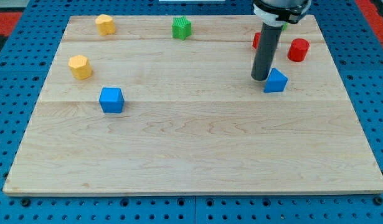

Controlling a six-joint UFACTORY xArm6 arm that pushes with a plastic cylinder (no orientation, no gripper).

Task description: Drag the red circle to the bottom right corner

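The red circle (pixel 298 50) is a short red cylinder near the board's top right. A second red block (pixel 256 41) lies to its left, mostly hidden behind the rod, so its shape is unclear. My tip (pixel 260 78) rests on the board below that hidden red block and to the lower left of the red circle, apart from it. A blue triangular block (pixel 276 81) sits right next to my tip, on its right side; I cannot tell whether they touch.
A green block (pixel 182 28) lies at the top middle. Two yellow blocks (pixel 104 24) (pixel 80 66) lie at the upper left, and a blue cube (pixel 111 100) sits below them. The wooden board (pixel 197 155) rests on a blue pegboard.
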